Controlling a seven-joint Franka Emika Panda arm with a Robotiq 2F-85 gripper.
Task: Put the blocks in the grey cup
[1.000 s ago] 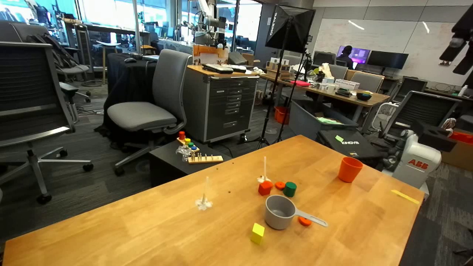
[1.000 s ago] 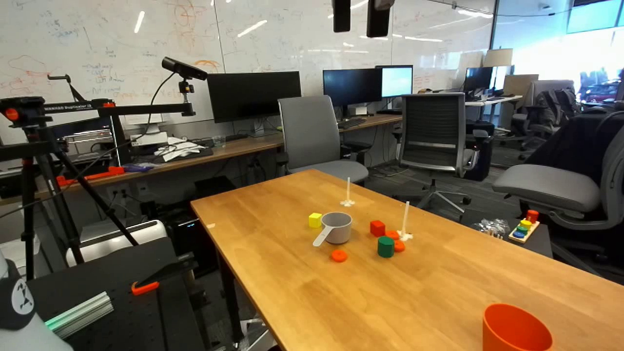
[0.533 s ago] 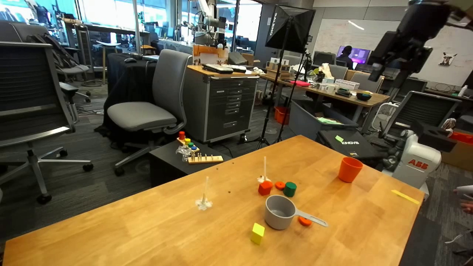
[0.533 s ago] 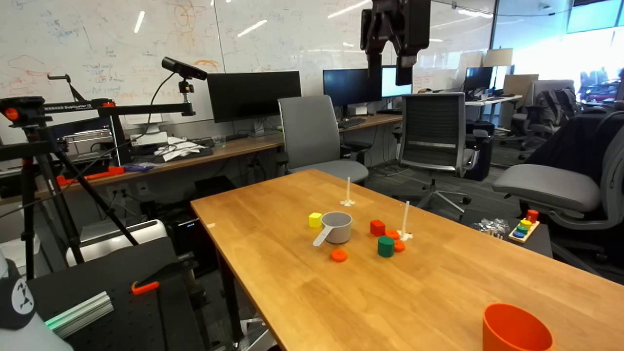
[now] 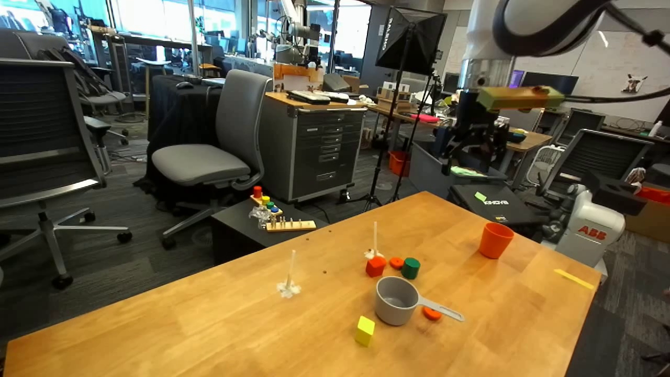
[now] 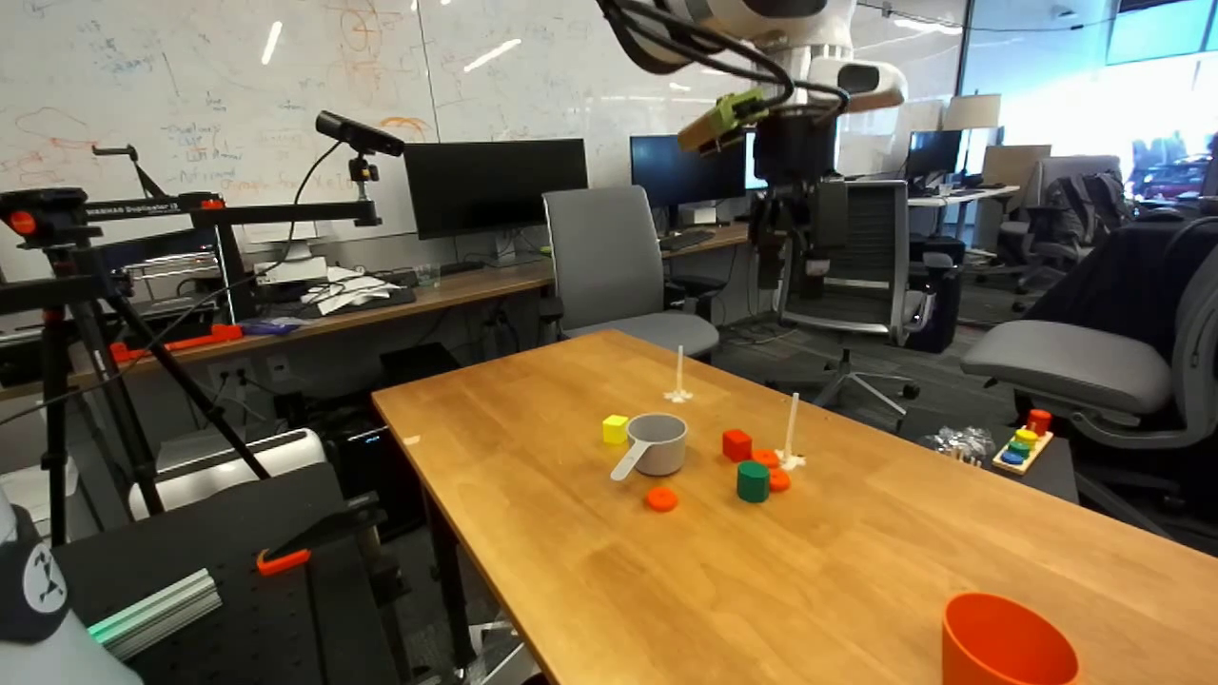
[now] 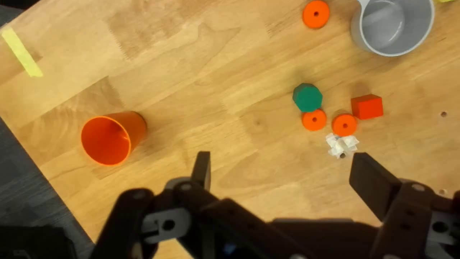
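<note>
Though the things on the table (image 5: 209, 319) lie just as they did a second ago, the hand (image 5: 469, 163) has come lower. Then, only its finger ends showed at the frame's edge in both exterior views; now the whole of it hangs well above the table, at about one o'clock from the grey cup (image 5: 393, 315) in each, with the arm (image 5: 542, 23) in sight over it. Its fingers (image 7: 373, 185) stand wide apart, table showing between them.

In an exterior view the red block (image 5: 375, 267) is on the table at eleven o'clock from the grey cup, the green block (image 5: 411, 268) at one, the yellow block (image 5: 365, 331) between seven and eight, all three outside it. The orange cup (image 5: 494, 246) stands upright farther off, at two o'clock.

The wrist view looks into the grey cup down to its floor, though the frame cuts the rim at twelve; of the yellow block it gives just a sliver, at two o'clock from the grey cup. Two rings (image 5: 397, 263) can be made out in an exterior view; the wrist view has three, each with a hole. Both exterior views show two upright rods (image 6: 679, 369); the wrist view, a single white foot (image 7: 337, 146), at six o'clock from a ring.
</note>
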